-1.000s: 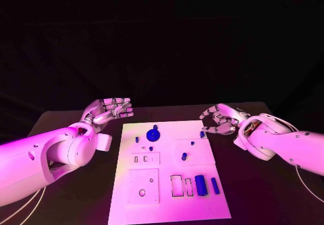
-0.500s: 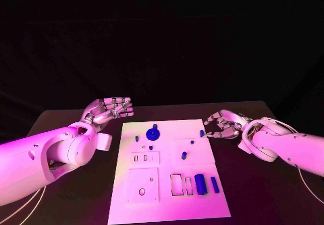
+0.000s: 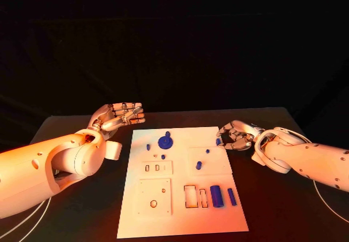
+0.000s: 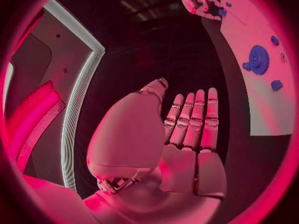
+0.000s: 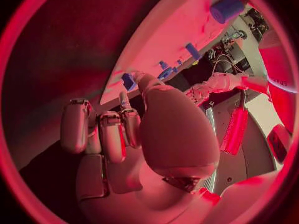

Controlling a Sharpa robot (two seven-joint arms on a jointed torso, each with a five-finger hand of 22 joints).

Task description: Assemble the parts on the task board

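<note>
1. Right hand [image 3: 236, 136], right of centre in the head view, has its fingers curled at the board [image 3: 182, 222] edge around a small blue peg [image 3: 218, 141]; whether they grip it, I cannot tell.
2. Left hand [image 3: 120, 115], upper left, is flat-fingered and empty.
3. Recommended: confirm a firm pinch, then lift straight.

Right hand [image 3: 234, 136] moved back to task board [image 3: 182, 201] right edge, fingers curled.

White task board [image 3: 178, 222], blue parts [image 3: 216, 194], black table [image 3: 276, 212].
</note>
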